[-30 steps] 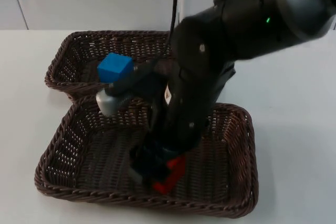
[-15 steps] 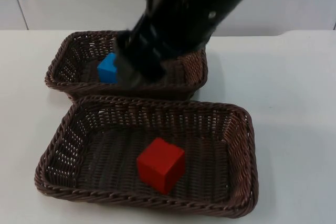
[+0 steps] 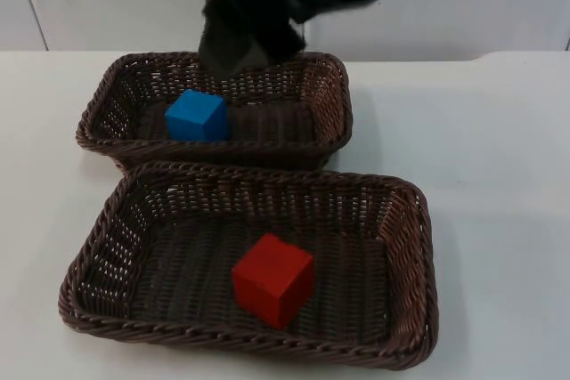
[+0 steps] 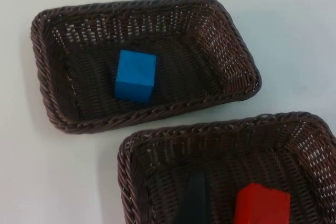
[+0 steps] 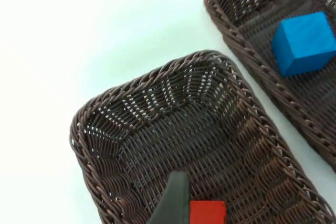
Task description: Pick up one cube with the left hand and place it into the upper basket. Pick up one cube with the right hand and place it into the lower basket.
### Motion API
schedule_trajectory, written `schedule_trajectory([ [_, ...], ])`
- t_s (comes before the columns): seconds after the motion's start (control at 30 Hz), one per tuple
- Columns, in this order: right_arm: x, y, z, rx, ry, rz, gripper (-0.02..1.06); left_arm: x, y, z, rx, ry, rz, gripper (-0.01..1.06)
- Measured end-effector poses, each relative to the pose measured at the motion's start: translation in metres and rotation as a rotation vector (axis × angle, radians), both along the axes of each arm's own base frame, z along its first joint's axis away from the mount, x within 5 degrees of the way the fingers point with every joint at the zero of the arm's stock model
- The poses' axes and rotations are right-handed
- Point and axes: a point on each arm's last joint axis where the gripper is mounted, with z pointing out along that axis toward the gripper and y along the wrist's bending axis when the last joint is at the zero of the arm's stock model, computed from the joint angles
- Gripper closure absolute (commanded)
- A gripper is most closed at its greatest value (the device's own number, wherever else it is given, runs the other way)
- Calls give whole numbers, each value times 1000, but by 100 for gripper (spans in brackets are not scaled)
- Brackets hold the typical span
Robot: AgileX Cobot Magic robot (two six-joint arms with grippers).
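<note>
cubes lie in both baskets
blue cube in upper basket at 11 o'clock, red cube in lower basket. right gripper above upper basket's far rim; cannot tell its grip.

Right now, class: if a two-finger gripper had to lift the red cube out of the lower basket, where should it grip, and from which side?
Grip the red cube across two opposite upright faces, coming from above: the lower basket walls probably block a sideways approach.
</note>
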Motion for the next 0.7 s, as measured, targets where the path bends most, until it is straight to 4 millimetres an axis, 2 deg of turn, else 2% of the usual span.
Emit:
schedule_trajectory([
  [0.23, -14, -17, 37, 67, -54, 0, 30, -18, 4, 16, 11, -104, -23, 36],
  [0.4, -22, -26, 51, 79, -64, 1, 30, -27, 6, 22, 8, -147, -25, 36],
  [0.53, -27, -32, 56, 84, -69, 2, 30, -34, 7, 27, -1, -176, -26, 36],
  [0.7, -37, -45, 45, 82, -67, 0, 30, -46, 9, 33, -15, -211, -30, 36],
])
